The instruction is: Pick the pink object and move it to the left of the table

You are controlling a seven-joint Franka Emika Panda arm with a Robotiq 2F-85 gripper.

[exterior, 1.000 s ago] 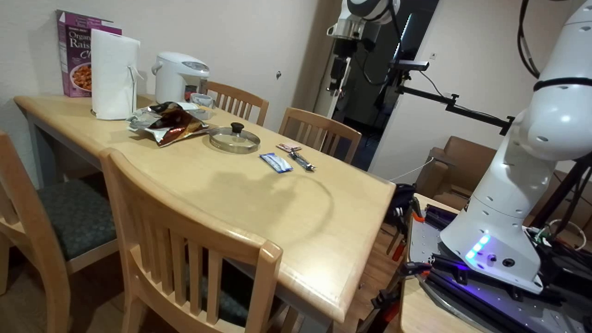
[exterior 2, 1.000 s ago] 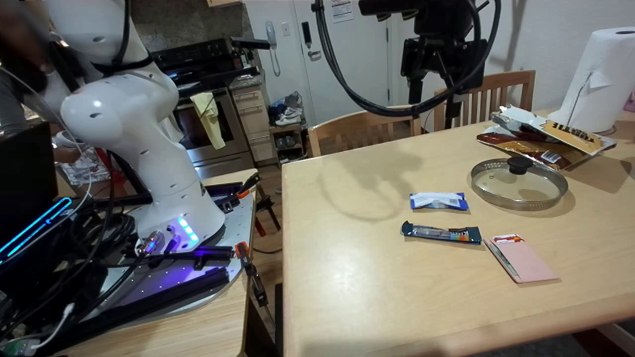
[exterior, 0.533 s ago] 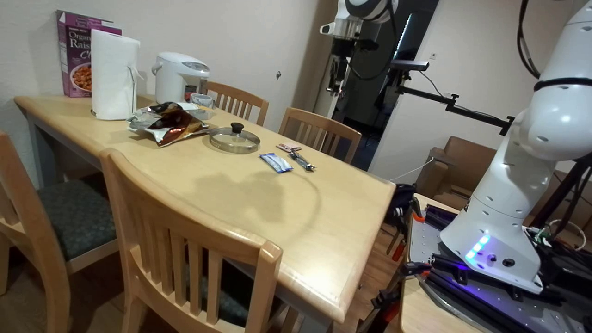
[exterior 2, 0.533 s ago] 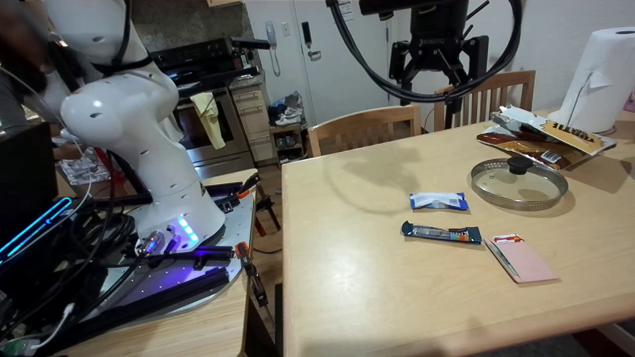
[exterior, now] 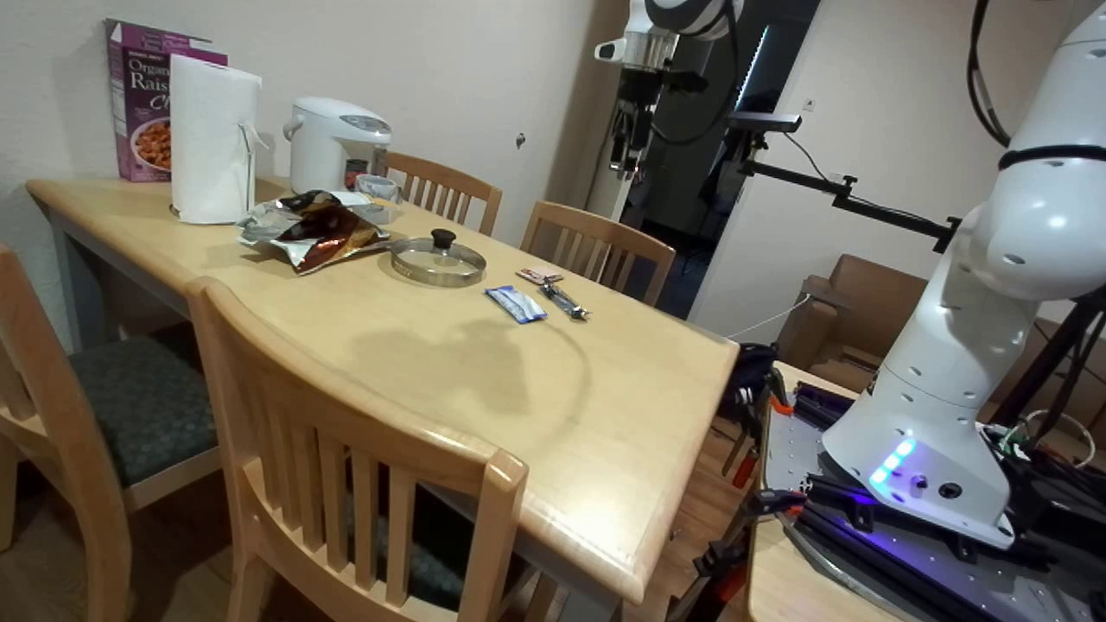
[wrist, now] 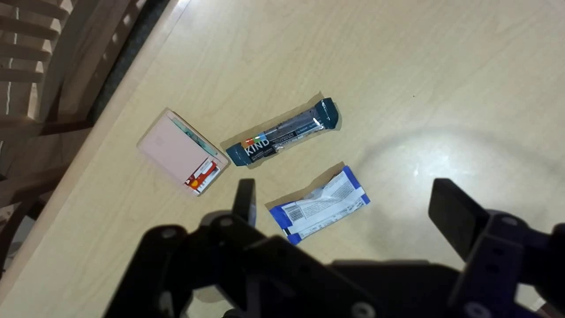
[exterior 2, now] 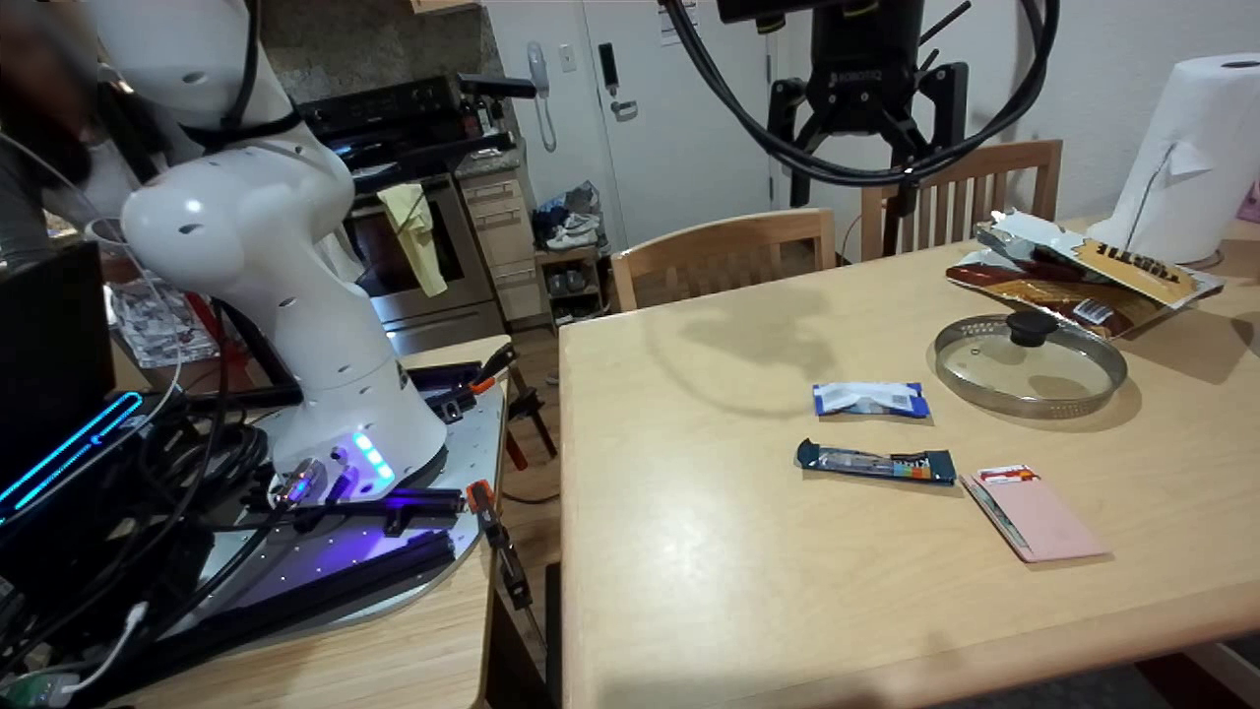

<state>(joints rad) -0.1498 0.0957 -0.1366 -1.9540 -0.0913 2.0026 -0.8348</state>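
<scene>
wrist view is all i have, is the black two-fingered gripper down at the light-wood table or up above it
Observer: Above: in both exterior views, the black two-fingered gripper hangs clear of the light-wood table.
operator: which sits closer to the arm's white base, the flat pale-pink card wallet or the snack bar with dark teal ends
Observer: The bar; in both exterior views the wallet lies farther from the base.

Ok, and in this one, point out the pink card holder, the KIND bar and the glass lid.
Pink card holder (wrist: 175, 148), wrist view: on its pink face.
KIND bar (wrist: 282, 134), wrist view: on the wrapper's middle.
Glass lid (exterior 2: 1030, 374), in an exterior view: on its glass pane.
</scene>
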